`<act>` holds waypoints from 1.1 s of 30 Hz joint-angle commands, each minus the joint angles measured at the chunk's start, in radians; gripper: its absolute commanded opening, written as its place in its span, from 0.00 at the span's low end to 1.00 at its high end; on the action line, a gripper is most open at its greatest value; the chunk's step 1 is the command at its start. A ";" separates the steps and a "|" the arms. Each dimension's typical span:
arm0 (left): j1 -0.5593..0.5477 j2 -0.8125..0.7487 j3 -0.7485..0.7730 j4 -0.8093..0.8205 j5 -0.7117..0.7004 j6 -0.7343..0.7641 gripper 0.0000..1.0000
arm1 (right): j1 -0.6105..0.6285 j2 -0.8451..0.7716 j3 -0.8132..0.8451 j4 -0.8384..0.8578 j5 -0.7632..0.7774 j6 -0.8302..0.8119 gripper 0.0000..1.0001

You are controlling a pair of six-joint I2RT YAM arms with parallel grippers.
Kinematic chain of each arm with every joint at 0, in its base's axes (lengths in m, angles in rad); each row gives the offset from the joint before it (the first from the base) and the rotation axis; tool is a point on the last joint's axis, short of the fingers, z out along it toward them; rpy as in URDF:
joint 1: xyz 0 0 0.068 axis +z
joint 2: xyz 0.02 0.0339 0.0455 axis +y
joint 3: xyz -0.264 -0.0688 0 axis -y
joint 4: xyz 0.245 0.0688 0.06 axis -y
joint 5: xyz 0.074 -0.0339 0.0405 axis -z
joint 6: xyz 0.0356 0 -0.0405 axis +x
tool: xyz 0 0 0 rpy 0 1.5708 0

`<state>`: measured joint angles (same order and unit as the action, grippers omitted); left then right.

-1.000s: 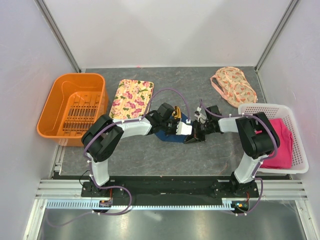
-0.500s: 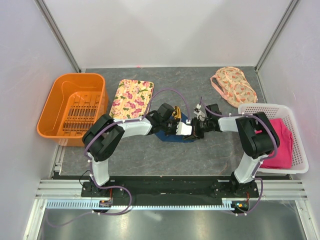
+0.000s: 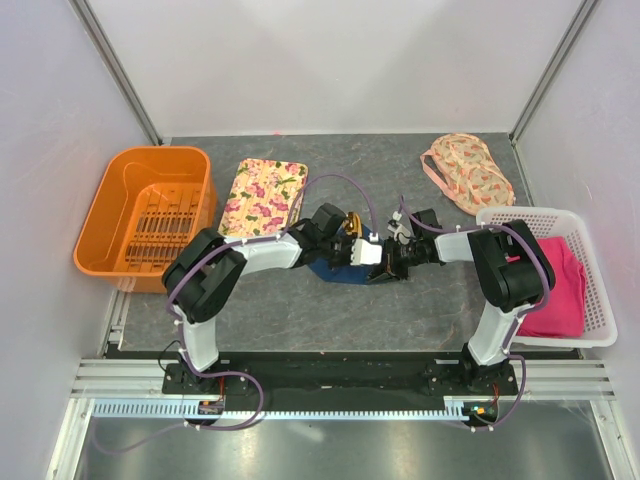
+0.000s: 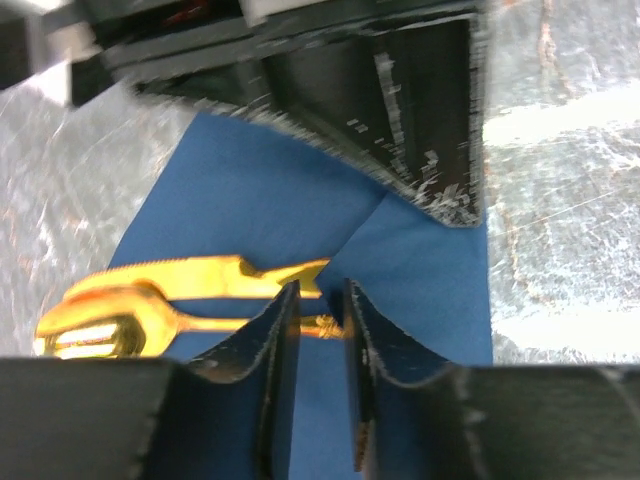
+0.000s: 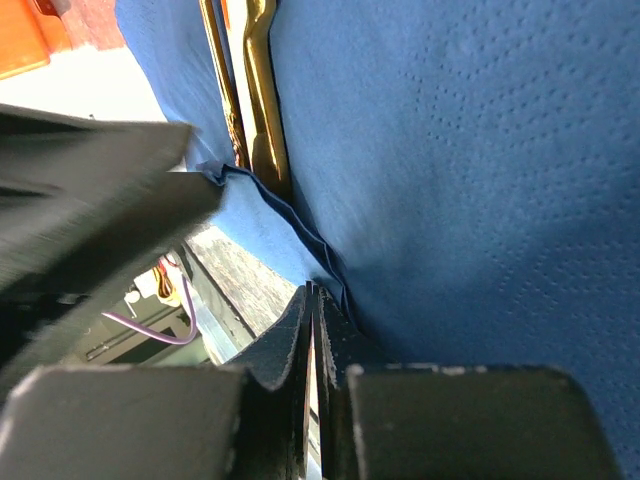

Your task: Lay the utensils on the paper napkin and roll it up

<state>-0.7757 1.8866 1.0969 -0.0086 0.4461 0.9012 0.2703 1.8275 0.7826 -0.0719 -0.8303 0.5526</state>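
Note:
The dark blue paper napkin (image 3: pixel 335 270) lies mid-table between both arms. Gold utensils (image 4: pixel 170 285) rest on it, partly wrapped by a fold, with their ends poking out (image 3: pixel 351 222). My left gripper (image 4: pixel 320 305) stands over the napkin right beside the utensil handles, its jaws a narrow gap apart with nothing between them. In the right wrist view the napkin (image 5: pixel 480 150) rises close to the camera over the utensils (image 5: pixel 258 90). My right gripper (image 5: pixel 316 296) is shut, pinching the napkin's folded edge. Seen from above, the two grippers (image 3: pixel 368 255) (image 3: pixel 388 270) nearly touch.
An orange basket (image 3: pixel 150 215) stands at far left, with a floral tray (image 3: pixel 263 197) next to it. A floral cloth bag (image 3: pixel 467 172) lies at back right. The white basket (image 3: pixel 520 215) at right holds a pink cloth (image 3: pixel 560 285).
My left gripper's jaws have parted a little from shut. Both grippers have shifted slightly over the napkin, staying close together.

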 commanded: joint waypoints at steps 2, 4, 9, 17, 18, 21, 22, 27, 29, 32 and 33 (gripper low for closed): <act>0.047 -0.119 0.035 -0.013 0.017 -0.185 0.36 | -0.006 0.000 0.023 -0.015 0.040 -0.034 0.08; 0.059 -0.159 0.041 -0.097 0.043 -0.269 0.36 | -0.005 -0.005 0.024 -0.019 0.054 -0.040 0.08; 0.076 -0.195 0.060 -0.250 0.086 -0.503 0.40 | -0.006 -0.010 0.024 -0.023 0.063 -0.040 0.07; 0.151 -0.185 0.034 -0.271 0.297 -0.938 0.45 | -0.005 -0.010 0.026 -0.029 0.071 -0.043 0.06; 0.151 -0.195 0.018 -0.251 0.315 -0.962 0.44 | -0.006 -0.008 0.027 -0.029 0.072 -0.043 0.06; 0.151 -0.228 -0.040 -0.151 0.387 -1.050 0.40 | -0.005 -0.011 0.029 -0.031 0.077 -0.045 0.05; 0.150 -0.230 -0.055 -0.134 0.405 -1.090 0.34 | -0.005 -0.013 0.027 -0.031 0.077 -0.046 0.05; 0.148 -0.149 -0.048 -0.091 0.425 -1.221 0.25 | -0.005 -0.014 0.029 -0.032 0.080 -0.046 0.04; 0.148 -0.129 -0.040 -0.074 0.401 -1.243 0.23 | -0.005 -0.016 0.027 -0.032 0.082 -0.046 0.04; 0.148 -0.084 -0.020 -0.070 0.355 -1.269 0.22 | -0.005 -0.020 0.029 -0.032 0.086 -0.051 0.03; 0.150 -0.067 -0.009 -0.076 0.342 -1.275 0.21 | -0.003 -0.020 0.029 -0.034 0.088 -0.051 0.03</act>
<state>-0.6258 1.7641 1.0431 -0.1253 0.8131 -0.2737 0.2691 1.8263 0.7937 -0.0978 -0.8127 0.5426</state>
